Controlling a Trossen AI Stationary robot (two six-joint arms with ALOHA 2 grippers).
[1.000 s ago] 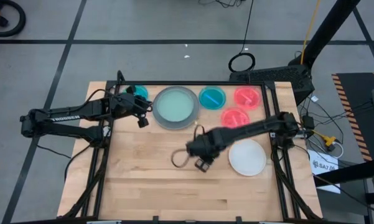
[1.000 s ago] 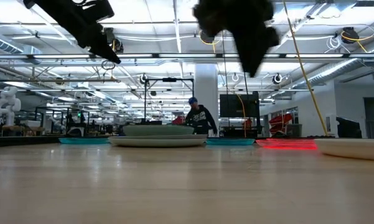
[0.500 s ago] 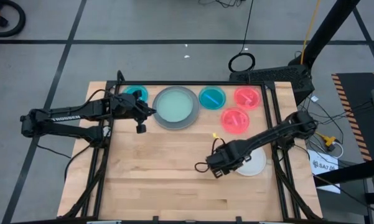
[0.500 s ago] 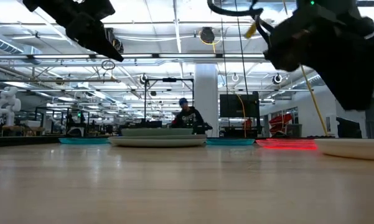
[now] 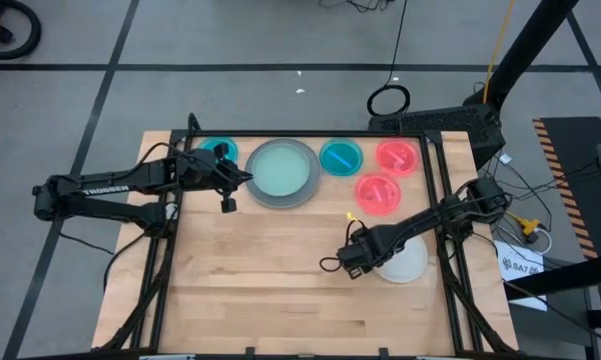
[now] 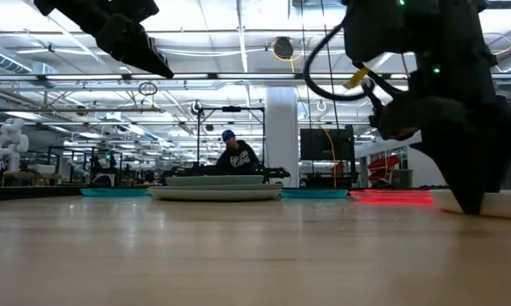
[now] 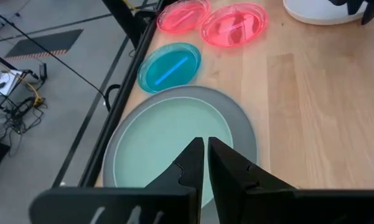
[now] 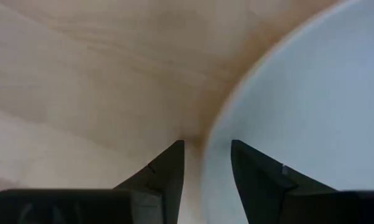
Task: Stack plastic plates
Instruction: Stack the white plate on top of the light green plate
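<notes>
A mint green plate (image 5: 282, 170) lies on a large grey plate (image 5: 263, 192) at the table's far side. Beside them lie two teal plates (image 5: 340, 157) (image 5: 218, 149) and two pink plates (image 5: 398, 155) (image 5: 378, 192). The white plate (image 5: 408, 260) lies flat near the right edge. My right gripper (image 5: 352, 265) (image 8: 205, 146) is open and low at that plate's left rim (image 8: 206, 140), one finger on each side of it. My left gripper (image 5: 242, 178) (image 7: 205, 144) is shut and hangs above the mint plate's left part. No light blue plate shows. My right gripper points almost straight down, its arm reaching in from the table's far right. One finger (image 8: 171, 163) stands over the wood outside the white plate's left rim, the other (image 8: 252, 163) over the plate. I cannot tell whether either touches the rim or the table. The plate lies flat.
The wooden table top (image 5: 250, 270) is bare in its middle and near half. Dark frame rails (image 5: 170, 240) (image 5: 442, 200) run along both sides. In the low view, a person (image 6: 236, 157) stands in the room far behind the table.
My right gripper has swung from the table's middle toward the right and near edges. It has dropped from high above the table to the white plate's left rim. The plates have stayed where they were.
</notes>
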